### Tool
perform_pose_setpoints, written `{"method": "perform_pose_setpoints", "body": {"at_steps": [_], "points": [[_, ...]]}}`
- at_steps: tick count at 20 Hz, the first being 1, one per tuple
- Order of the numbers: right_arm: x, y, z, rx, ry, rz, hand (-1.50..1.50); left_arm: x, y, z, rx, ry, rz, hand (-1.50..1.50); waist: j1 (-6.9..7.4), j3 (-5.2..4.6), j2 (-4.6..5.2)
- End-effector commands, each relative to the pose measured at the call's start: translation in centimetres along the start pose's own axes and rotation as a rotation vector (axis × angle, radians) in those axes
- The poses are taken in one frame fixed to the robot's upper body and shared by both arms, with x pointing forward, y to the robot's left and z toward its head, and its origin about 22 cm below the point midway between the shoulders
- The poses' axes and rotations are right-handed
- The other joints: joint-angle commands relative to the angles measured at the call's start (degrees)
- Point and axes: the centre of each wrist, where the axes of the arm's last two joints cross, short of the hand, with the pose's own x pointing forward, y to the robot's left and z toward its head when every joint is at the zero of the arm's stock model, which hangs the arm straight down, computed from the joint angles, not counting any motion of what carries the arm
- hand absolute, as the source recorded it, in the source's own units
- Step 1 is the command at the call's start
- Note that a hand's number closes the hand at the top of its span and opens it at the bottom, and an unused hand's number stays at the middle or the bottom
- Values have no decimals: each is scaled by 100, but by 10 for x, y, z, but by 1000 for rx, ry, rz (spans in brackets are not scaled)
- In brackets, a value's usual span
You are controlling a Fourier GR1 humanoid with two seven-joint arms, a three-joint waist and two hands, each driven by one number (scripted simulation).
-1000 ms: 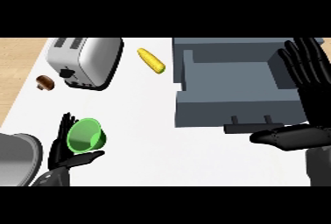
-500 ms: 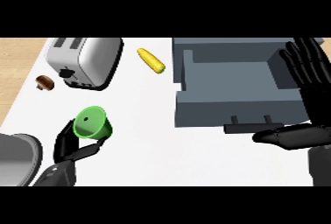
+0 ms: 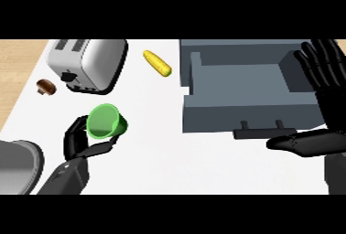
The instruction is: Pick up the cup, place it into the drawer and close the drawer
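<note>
A green cup (image 3: 106,121) is held at the left of the white counter, tilted so that its mouth faces me. My left hand (image 3: 82,142) is curled round its lower side, thumb under the rim. The grey drawer (image 3: 246,93) stands pulled open at the right, its inside bare and its handle (image 3: 266,132) on the near front. My right hand (image 3: 324,98) is open beside the drawer's right wall, fingers straight and pointing away, thumb stretched out near the handle.
A silver toaster (image 3: 86,64) stands at the back left with a small brown object (image 3: 46,86) beside it. A yellow corn cob (image 3: 157,63) lies between the toaster and the drawer. A grey pot's rim (image 3: 20,164) shows at the lower left.
My left hand has lifted the cup and carried it up and a little right, tilting it. The right hand has stayed where it was.
</note>
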Motion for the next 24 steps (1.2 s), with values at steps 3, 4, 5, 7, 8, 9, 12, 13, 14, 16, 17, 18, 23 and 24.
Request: {"method": "perform_pose_setpoints", "body": {"at_steps": [3, 4, 5, 7, 8, 9, 12, 13, 14, 16, 17, 18, 23, 24], "points": [[-2, -15, 10, -7, 17, 10, -150, 20, -18, -45, -135, -161, 220, 150, 46, 14, -44], [3, -4, -5, -3, 19, 10, -150, 17, -37, -39, -169, -180, 234, 150, 79, 9, -35], [-4, -15, 12, 1, 25, 15, -150, 32, -44, -68, -177, -201, 220, 150, 32, 16, -47], [-9, -12, 4, -8, 10, 14, -150, 35, -65, -69, -251, -208, 222, 150, 88, 19, -43], [1, -9, 12, -21, 12, 17, -150, 41, -56, -79, -279, -206, 235, 150, 106, 21, -77], [-4, -8, 7, -9, 24, 31, -150, 52, -87, -90, -297, -228, 222, 150, 128, 23, -74], [-14, -15, 15, -32, 35, 34, -150, 74, -107, -108, -333, -257, 243, 150, 195, 29, -94], [-1, 5, 9, -31, 29, 5, -150, 83, -132, -111, -360, -268, 262, 150, 171, 25, -100], [1, -5, 11, -32, 25, 34, -150, 93, -133, -119, -395, -274, 257, 150, 203, 28, -112], [-5, 3, -2, -47, 33, 47, -150, 121, -148, -138, -456, -269, 267, 150, 276, 28, -118], [-11, 3, 8, -52, 9, 34, -150, 136, -169, -148, -470, -257, 284, 150, 196, 29, -102], [-7, 5, 2, -41, 39, 34, -150, 143, -183, -144, -467, -267, 271, 150, 200, 26, -109], [-4, 1, 23, -36, 10, 30, -150, 202, -223, -161, -477, -250, 242, 150, 94, 25, -120], [-14, -8, 0, -47, 26, 41, -150, 213, -229, -160, -514, -272, 227, 150, 170, 25, -94]]}}
